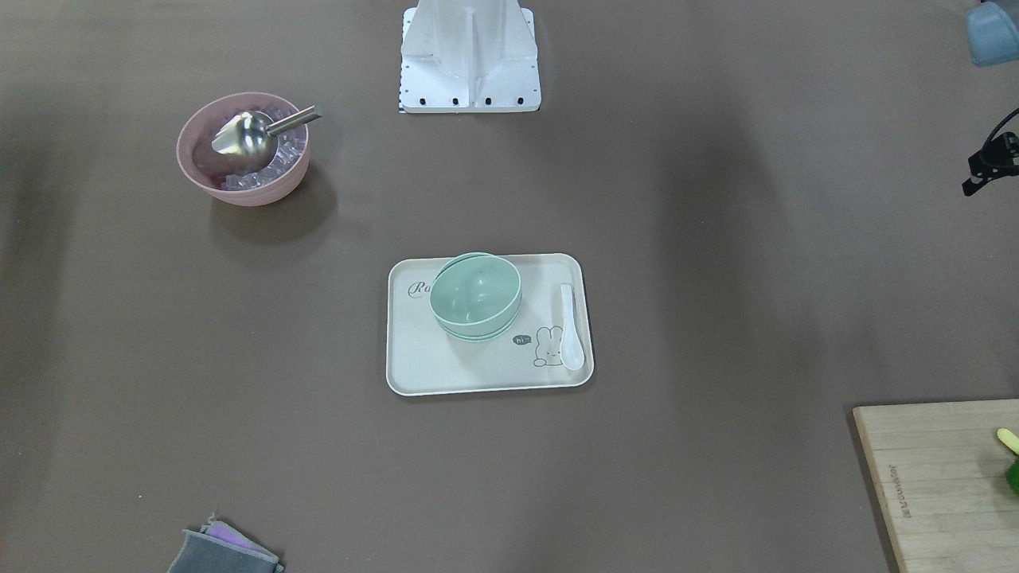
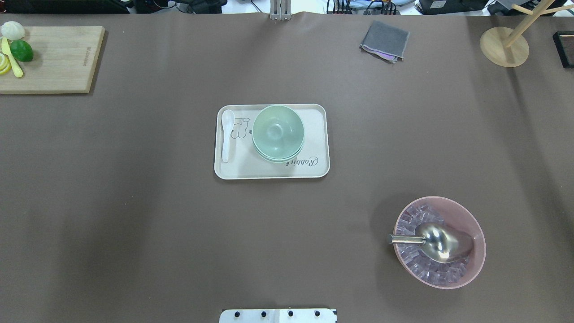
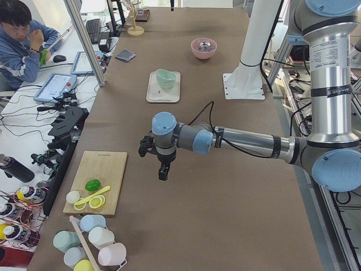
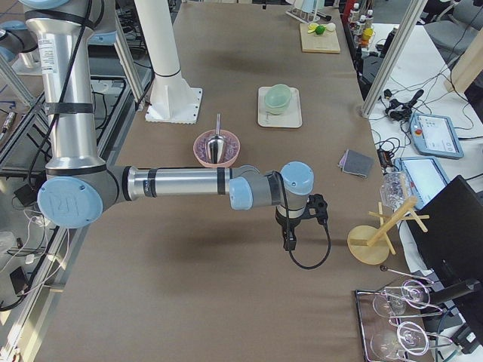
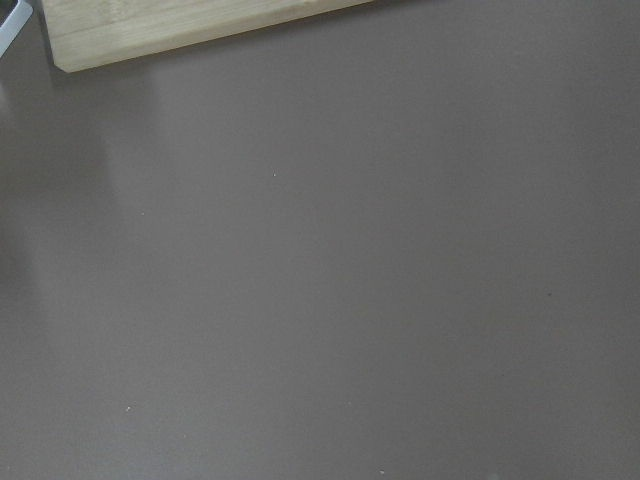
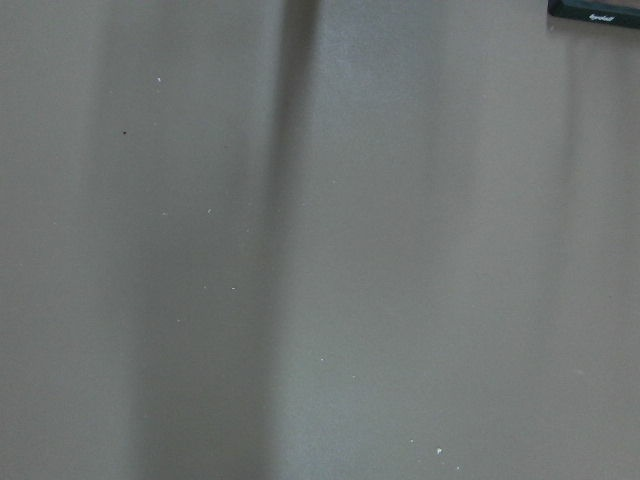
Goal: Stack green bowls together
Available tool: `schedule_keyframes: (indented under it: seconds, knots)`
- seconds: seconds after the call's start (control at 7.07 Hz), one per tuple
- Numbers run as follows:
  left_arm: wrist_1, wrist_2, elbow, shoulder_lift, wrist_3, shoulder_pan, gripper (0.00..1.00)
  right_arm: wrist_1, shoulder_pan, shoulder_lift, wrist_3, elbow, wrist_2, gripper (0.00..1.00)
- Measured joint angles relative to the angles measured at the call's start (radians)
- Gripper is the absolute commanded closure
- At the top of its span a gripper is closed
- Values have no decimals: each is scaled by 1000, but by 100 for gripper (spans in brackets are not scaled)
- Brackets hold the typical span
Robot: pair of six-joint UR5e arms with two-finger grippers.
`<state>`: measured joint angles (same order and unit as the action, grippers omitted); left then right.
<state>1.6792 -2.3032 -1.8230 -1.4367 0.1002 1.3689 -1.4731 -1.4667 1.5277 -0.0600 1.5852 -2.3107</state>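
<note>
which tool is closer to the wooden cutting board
Left. The left tool hangs just beside the cutting board; the right tool hangs far away, toward the wooden stand.

1. Tray (image 2: 319, 134), cream, well apart from the left fingers (image 3: 162, 174) and the right fingers (image 4: 287, 243). We read "Rabbit" in script along one long edge, and "hi~" in a dark bubble (image 1: 521, 340) beside the rabbit drawing (image 1: 548, 346).
2. Cutting board (image 2: 67, 58), nearer the left fingers. It bears a stamp (image 2: 86, 57) too small for us to read.
</note>
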Motion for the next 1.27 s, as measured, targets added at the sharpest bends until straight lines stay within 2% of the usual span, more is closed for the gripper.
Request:
schedule_keyframes:
  seconds: [0.57,1.27]
  knots:
    - [10,-6,-16,1,3,0,2,-32,-1,12,3,24,-51,0]
    - [10,-33,-32,1,6,0,2,-32,2,14,3,29,-53,0]
